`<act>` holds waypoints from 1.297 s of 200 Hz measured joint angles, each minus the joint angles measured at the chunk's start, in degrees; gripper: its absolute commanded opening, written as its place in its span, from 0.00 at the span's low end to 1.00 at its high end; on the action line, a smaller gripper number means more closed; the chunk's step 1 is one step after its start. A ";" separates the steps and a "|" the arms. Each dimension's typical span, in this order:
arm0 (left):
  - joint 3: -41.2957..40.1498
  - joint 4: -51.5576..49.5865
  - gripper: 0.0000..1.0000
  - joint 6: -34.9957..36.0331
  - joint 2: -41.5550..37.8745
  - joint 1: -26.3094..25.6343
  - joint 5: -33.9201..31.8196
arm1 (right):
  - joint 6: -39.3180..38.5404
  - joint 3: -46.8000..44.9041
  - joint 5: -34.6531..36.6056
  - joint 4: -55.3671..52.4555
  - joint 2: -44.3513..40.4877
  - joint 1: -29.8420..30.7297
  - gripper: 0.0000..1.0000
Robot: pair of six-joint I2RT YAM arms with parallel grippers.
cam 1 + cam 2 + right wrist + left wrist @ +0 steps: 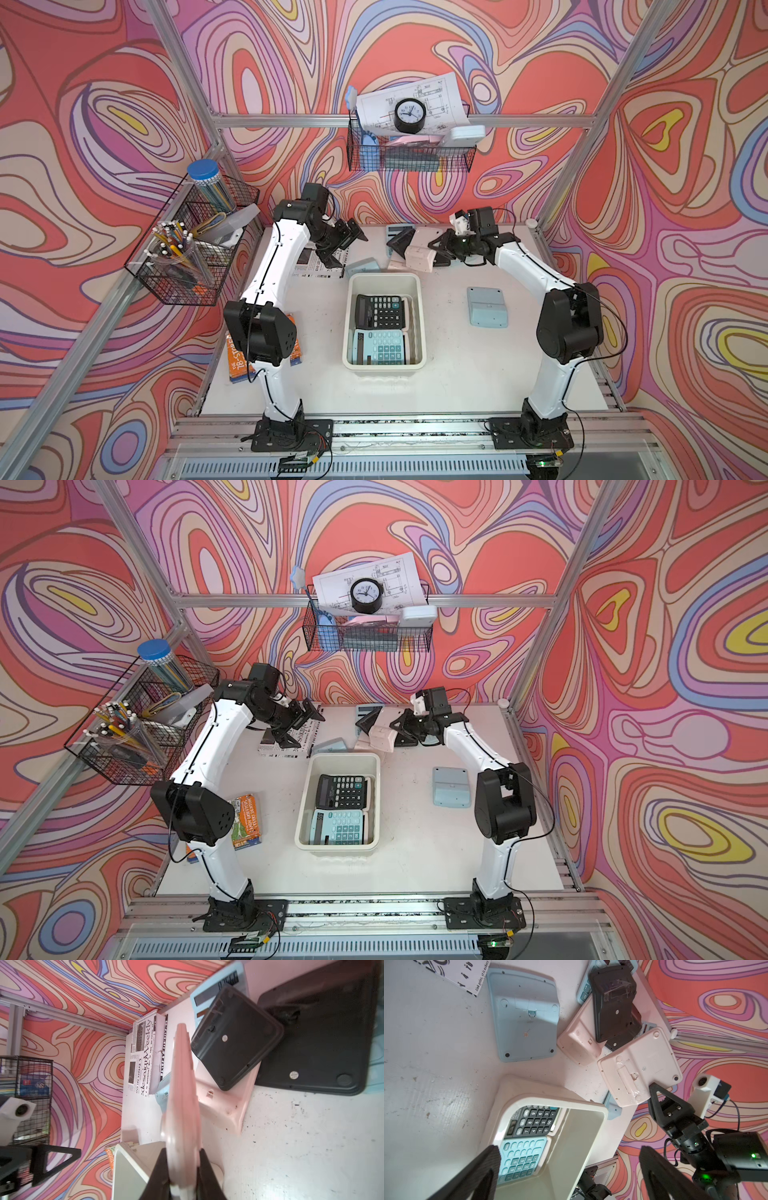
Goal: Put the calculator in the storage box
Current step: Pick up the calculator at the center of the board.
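Since a black calculator [379, 311] and a teal calculator [380, 349] lie flat over most of the floor of the box [384, 277] at frame centre, I would carry the load past the rim, lower it on top of those 2, and only then let go. Just above the box in frame, the pink calculator [419, 255] looks lifted off the pile [401, 241], pinched by 1 edge in the right gripper [441, 249]. Upper left of centre, the left gripper [350, 250] gapes empty over a newspaper [311, 268]. Swirl-patterned walls [685, 208] close 3 sides. The white table [457, 374] is scuffed and speckled.
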 measured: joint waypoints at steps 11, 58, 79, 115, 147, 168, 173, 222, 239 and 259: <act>0.61 0.00 0.99 -2.54 0.00 -0.07 1.09 | -3.23 2.47 3.23 -3.30 -0.87 1.99 0.11; 3.58 -1.84 0.99 -13.55 2.62 -1.88 4.92 | -15.19 8.57 17.09 -12.85 -1.36 12.15 0.10; 7.54 -3.21 0.98 -18.18 4.83 -2.95 5.73 | -19.58 9.46 23.50 -15.06 -1.36 15.80 0.11; 11.52 -4.76 0.98 -25.35 6.80 -3.72 8.13 | -25.83 11.69 32.39 -17.51 -1.36 19.21 0.11; 15.10 -5.73 0.99 -29.49 9.29 -3.87 9.97 | -31.45 13.35 38.71 -17.94 -1.36 21.73 0.11; 16.92 -6.12 0.98 -30.88 10.88 -3.98 10.58 | -34.67 14.03 41.33 -18.03 -1.36 23.76 0.11; 16.96 -6.14 0.99 -31.08 11.02 -4.00 10.71 | -35.36 14.16 41.92 -18.03 -1.36 24.35 0.11; 16.98 -6.23 0.92 -31.58 12.11 -4.37 12.79 | -39.95 14.51 44.63 -18.08 -1.16 28.65 0.11; 16.98 -6.56 0.84 -31.17 12.83 -4.46 13.31 | -40.83 15.08 44.85 -18.10 -1.05 28.96 0.11; 16.98 -6.97 0.70 -30.64 13.75 -4.55 14.16 | -41.75 15.72 44.98 -18.18 -1.05 28.98 0.12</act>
